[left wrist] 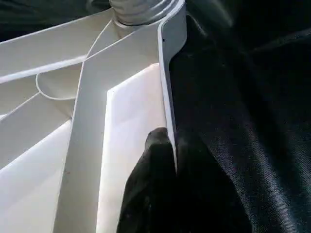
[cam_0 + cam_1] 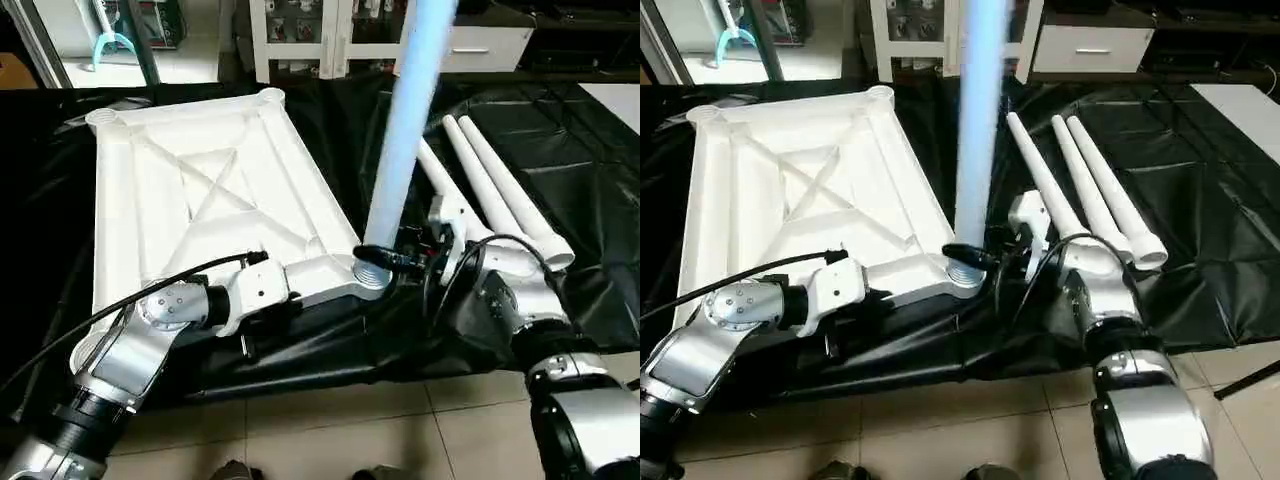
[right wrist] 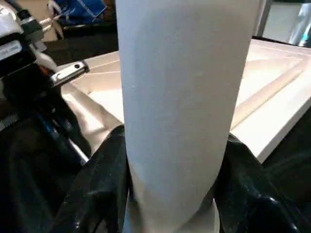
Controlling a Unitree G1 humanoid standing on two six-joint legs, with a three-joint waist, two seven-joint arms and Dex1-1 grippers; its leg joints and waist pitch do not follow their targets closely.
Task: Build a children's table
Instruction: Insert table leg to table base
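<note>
Tabletop [image 2: 190, 190] underside-up on black sheet [image 2: 560, 150]. Left gripper [image 1: 167, 141] pinched shut on near rim. Right gripper [image 3: 172, 160] clasps upright leg [image 2: 405, 130] standing in near-right corner socket [image 2: 368, 275]. Three spare legs [image 2: 500, 190] lie right of tabletop. Risk: leg tilts, threads bind; rim slips, tabletop shifts.

The tabletop [image 2: 200, 200] is a white plastic rectangle lying upside down on black sheeting, its X-ribbed underside facing up and a round socket at each corner. One white tapered leg [image 2: 405, 120] stands upright in the near right corner socket [image 2: 372, 272], ribbed end seated. Three further white tapered legs [image 2: 1090, 190] lie side by side on the sheeting, just right of the tabletop, apart from it.
</note>
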